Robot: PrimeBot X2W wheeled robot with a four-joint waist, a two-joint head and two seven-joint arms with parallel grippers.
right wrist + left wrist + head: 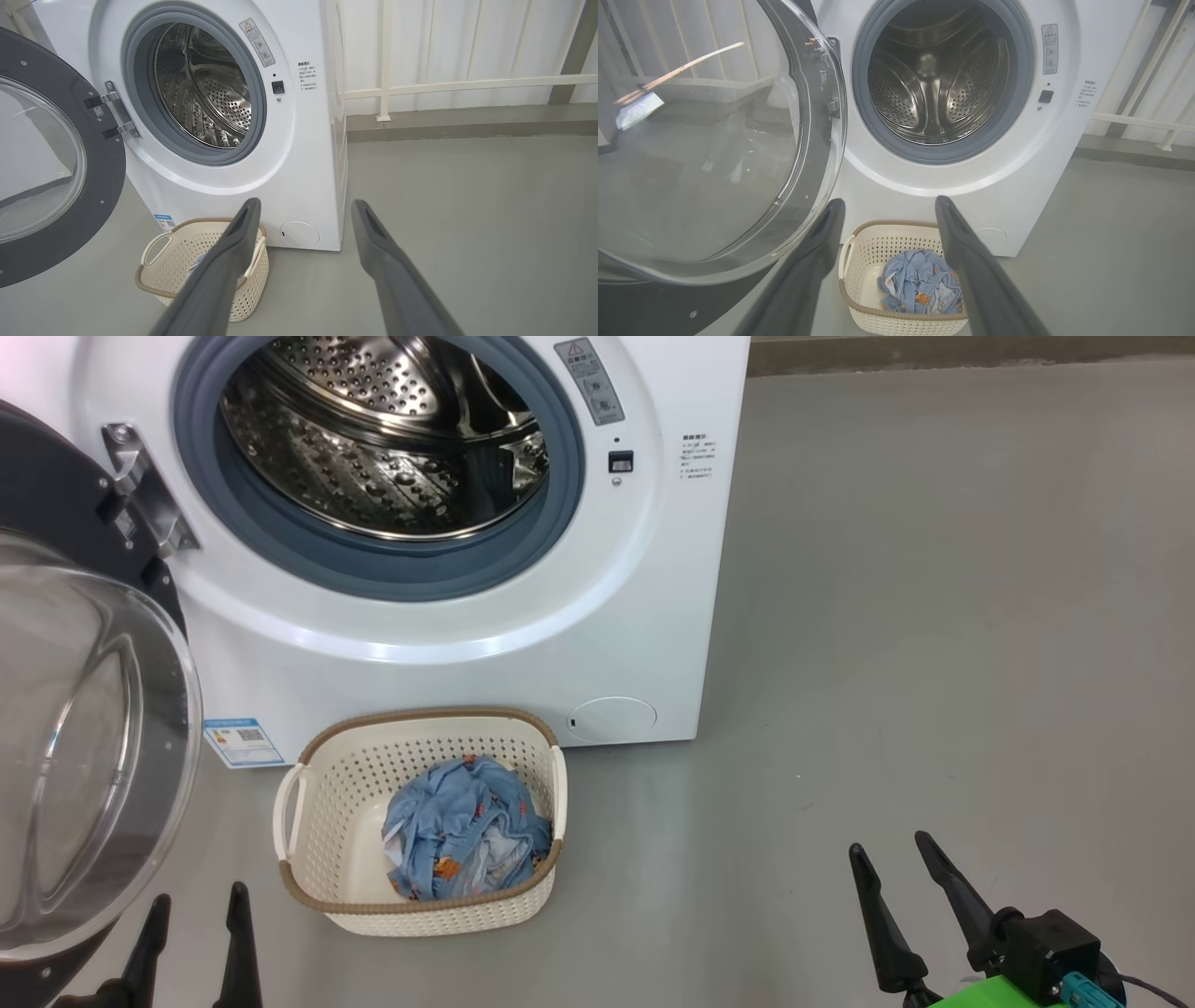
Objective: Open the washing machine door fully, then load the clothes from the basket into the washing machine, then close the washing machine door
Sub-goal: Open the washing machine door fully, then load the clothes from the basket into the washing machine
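Observation:
The white washing machine (485,635) stands ahead, its steel drum bare. Its round door (84,737) hangs swung wide to the left on a metal hinge; the door (51,163) shows its black rim and clear glass bowl (705,154). On the floor before the machine sits the cream basket (317,831) holding the light blue clothes (462,826), also the clothes (920,287). My left gripper (196,905) is open, low at the left beside the basket. My right gripper (892,859) is open above bare floor, well right of the basket (163,266).
Grey floor (934,616) spreads to the right of the machine. A white railing (420,84) and wall run behind it. The open door takes up the room at the left.

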